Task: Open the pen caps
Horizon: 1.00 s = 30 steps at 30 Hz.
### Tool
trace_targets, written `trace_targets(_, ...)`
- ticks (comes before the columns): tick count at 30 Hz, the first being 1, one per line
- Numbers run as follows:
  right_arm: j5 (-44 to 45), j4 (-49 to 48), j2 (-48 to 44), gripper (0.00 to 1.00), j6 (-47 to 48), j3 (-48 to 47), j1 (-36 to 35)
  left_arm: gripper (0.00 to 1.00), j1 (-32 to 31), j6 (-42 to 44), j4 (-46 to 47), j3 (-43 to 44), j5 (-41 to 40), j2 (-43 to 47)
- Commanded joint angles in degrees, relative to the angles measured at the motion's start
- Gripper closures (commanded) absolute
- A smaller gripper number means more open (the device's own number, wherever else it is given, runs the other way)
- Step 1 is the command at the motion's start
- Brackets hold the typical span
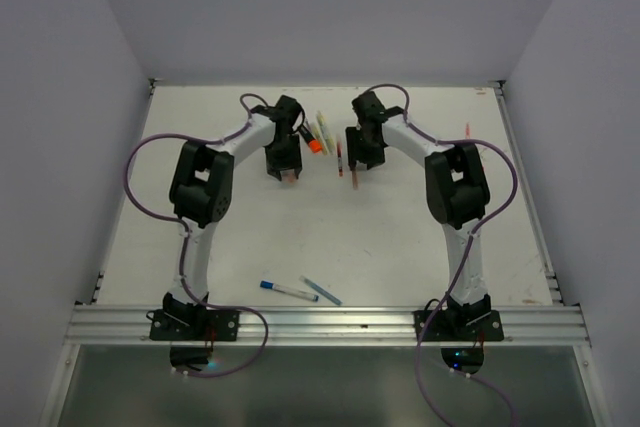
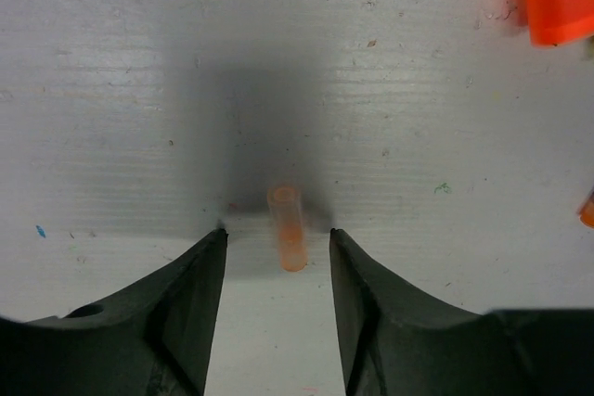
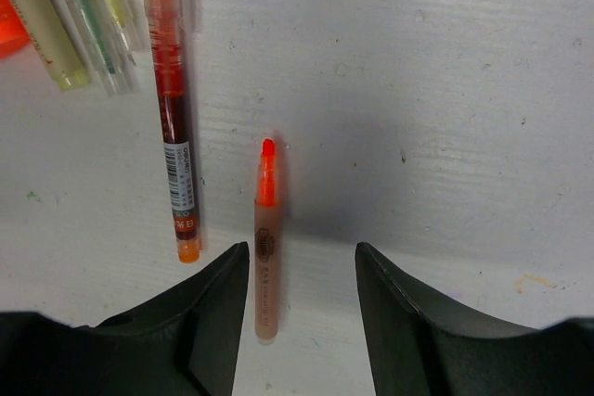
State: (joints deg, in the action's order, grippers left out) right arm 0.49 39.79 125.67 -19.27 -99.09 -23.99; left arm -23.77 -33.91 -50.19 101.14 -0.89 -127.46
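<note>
Both end effectors are spread, empty: left end effector (image 2: pixel 277 234) straddles the loose orange cap (image 2: pixel 289 227) on the bench (image 2: pixel 418 90), right end effector (image 3: pixel 302 249) the bared orange pen (image 3: pixel 266 275). One pen looks done; next, grip a capped one from the cluster (image 1: pixel 318 134)

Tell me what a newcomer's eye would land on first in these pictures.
First, a small translucent orange cap lying loose on the white table between the open left fingers. Next, a slim peach-bodied pen, orange tip bared, lying between the open right fingers. A bunch of orange, yellow-green and red pens lies between the two arms at the table's far middle.
</note>
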Motion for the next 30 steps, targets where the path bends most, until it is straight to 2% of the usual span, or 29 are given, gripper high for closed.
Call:
trace_targets(1, -0.3, 0.6, -1.1, 0.46, 1.3, -3.0, 0.2, 0.45, 0.3, 0.0, 0.0, -2.4, -3.2, 0.0)
trace_targets(6, -0.3, 1.6, -0.9, 0.46, 2.0, -2.9, 0.2, 0.44, 0.3, -0.2, 0.5, -3.6, -3.2, 1.0)
trace_targets(10, -2.0, -0.6, -4.4, 0.46, 2.0, 0.2, 0.2, 0.36, 0.2, -0.8, 2.3, -5.5, -4.0, 4.7)
trace_targets(16, -3.6, -0.9, -8.3, 0.46, 2.1, 0.0, 0.1, 0.27, 0.2, -2.2, 3.5, -7.3, -3.4, 10.4)
trace_targets(22, -5.4, 0.4, -3.2, 0.53, 1.6, -7.1, -1.1, 0.25, 0.3, -4.2, 4.2, -8.9, -2.3, 17.4)
trace_targets(30, -4.8, 0.6, 2.3, 0.56, 0.9, -11.2, -3.3, 0.26, 0.2, -6.8, 5.2, -14.4, -0.1, 26.4)
